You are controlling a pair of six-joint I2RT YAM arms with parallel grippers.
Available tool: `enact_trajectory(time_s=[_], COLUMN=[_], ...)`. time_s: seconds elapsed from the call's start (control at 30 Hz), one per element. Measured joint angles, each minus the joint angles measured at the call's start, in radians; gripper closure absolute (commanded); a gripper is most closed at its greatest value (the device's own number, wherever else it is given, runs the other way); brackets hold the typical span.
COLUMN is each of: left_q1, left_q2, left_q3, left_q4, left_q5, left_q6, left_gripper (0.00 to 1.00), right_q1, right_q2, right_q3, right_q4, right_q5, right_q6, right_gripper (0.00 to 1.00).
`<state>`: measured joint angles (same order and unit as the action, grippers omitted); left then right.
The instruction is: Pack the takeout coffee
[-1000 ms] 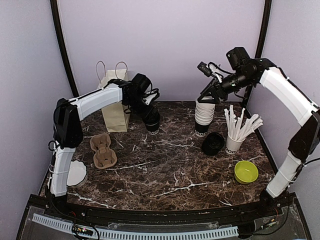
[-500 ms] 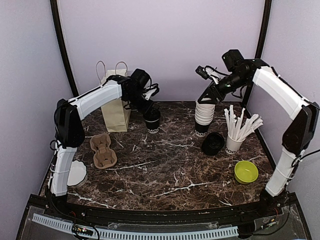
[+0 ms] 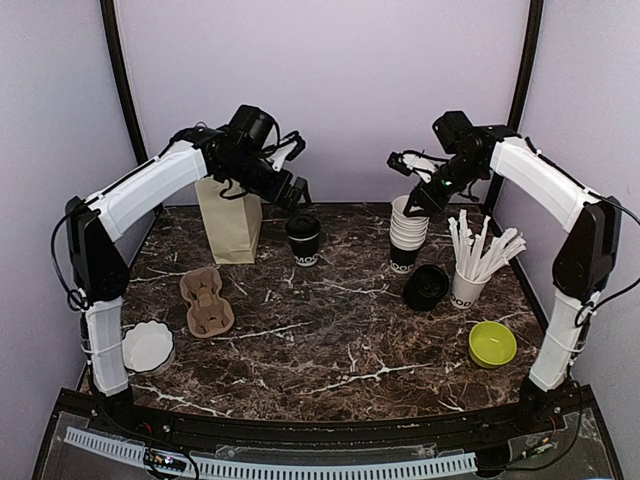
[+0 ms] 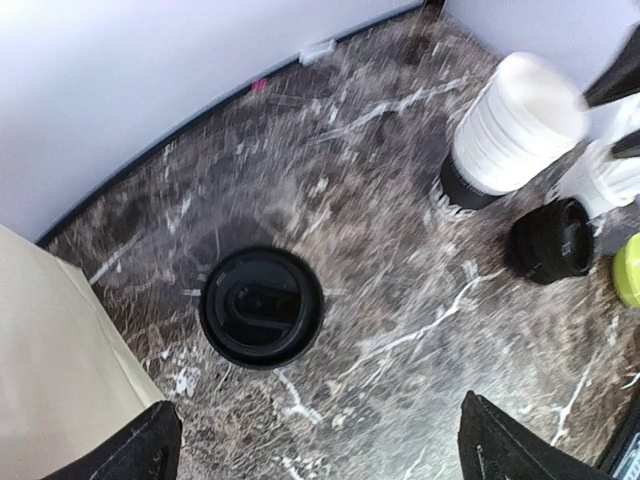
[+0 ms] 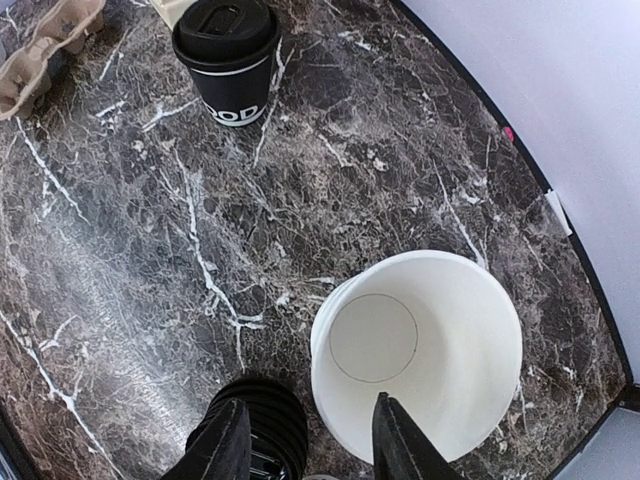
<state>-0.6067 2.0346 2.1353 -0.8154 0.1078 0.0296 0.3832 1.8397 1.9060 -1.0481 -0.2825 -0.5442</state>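
One takeout coffee cup (image 3: 303, 241) with a black lid stands upright on the marble table near the back, right of the paper bag (image 3: 229, 218). It also shows in the left wrist view (image 4: 261, 307) and the right wrist view (image 5: 228, 55). My left gripper (image 3: 289, 190) is open and empty, raised above and just behind the cup (image 4: 320, 445). My right gripper (image 3: 414, 193) is open over a stack of empty white cups (image 3: 407, 232). One of its fingers is over the top cup's mouth (image 5: 420, 345), the other outside the rim (image 5: 305, 428).
A stack of black lids (image 3: 426, 287) lies right of the cup stack. A cup of white sticks (image 3: 470, 272) and a green bowl (image 3: 492, 343) stand at the right. A brown cup carrier (image 3: 206, 300) and a small white bowl (image 3: 148, 345) are at the left.
My left gripper set the lidded cup down on the table, let go and rose up and back. My right gripper moved down over the cup stack.
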Motion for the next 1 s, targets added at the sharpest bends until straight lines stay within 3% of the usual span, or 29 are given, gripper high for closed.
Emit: enact_trajectory(time_s=[0.1,0.3,0.53,1.0], left_q1=[0.000,0.000,0.000,0.000], left_q2=[-0.147,-0.348,-0.350,-0.342], left_q3=[-0.154,-0.386,-0.410,-0.410], left_q4=[0.079,0.270,0.310,0.309], left_q5=[0.053,0.163,0.187,0.219], left_q6=[-0.014,-0.047,-0.068,-0.085], left_gripper=[0.01,0.08,0.11,0.12], right_q1=[0.000,0.006,0.011,0.015], right_q2=[0.033,0.083,0.105,0.106], right_q3=[0.000,0.000,0.018,0.039], right_q4=[0.000,-0.002,-0.009,-0.019], right_q5=[0.019,0.049,0.058,0.045], right_q6=[-0.010,-0.031,-0.040,-0.039], right_gripper=[0.62,0.81,0.94,1.00])
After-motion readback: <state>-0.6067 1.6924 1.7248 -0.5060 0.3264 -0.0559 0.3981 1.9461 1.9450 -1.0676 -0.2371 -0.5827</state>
